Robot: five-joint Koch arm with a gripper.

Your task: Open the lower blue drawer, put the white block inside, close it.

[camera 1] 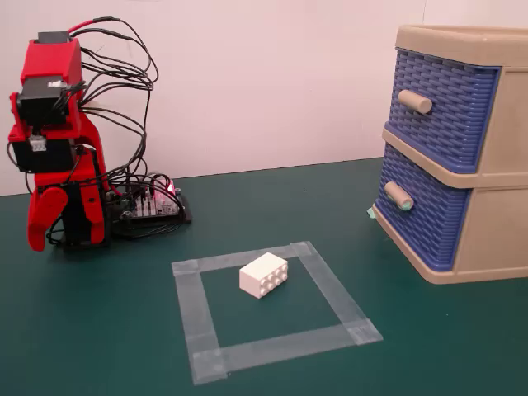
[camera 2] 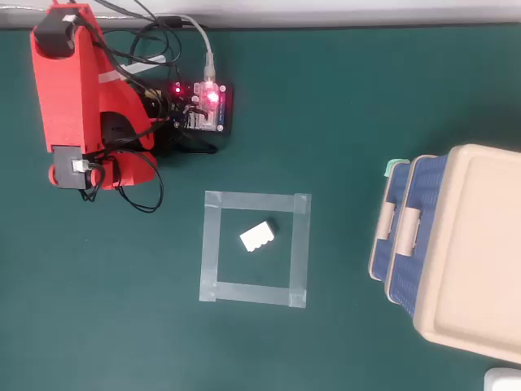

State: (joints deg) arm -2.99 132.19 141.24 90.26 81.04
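Observation:
The white block (camera 1: 264,274) lies on the green mat inside a square of grey tape (camera 1: 190,307), studs facing the front; it also shows in the overhead view (camera 2: 258,237). The lower blue drawer (camera 1: 425,221) is shut in the beige cabinet (camera 1: 495,223) at the right, and its handle (camera 1: 400,196) has a pale green tip. From overhead its front (camera 2: 375,262) shows at the cabinet's left edge. My red gripper (camera 1: 59,239) hangs folded down at the arm's base at far left, far from block and drawer. Its jaws are not clearly visible.
The upper blue drawer (camera 1: 445,111) with an all-beige handle is shut above the lower one. A circuit board (camera 2: 205,110) with lit red lights and loose black cables (camera 1: 124,91) sits beside the arm's base. The pale wall runs along the back.

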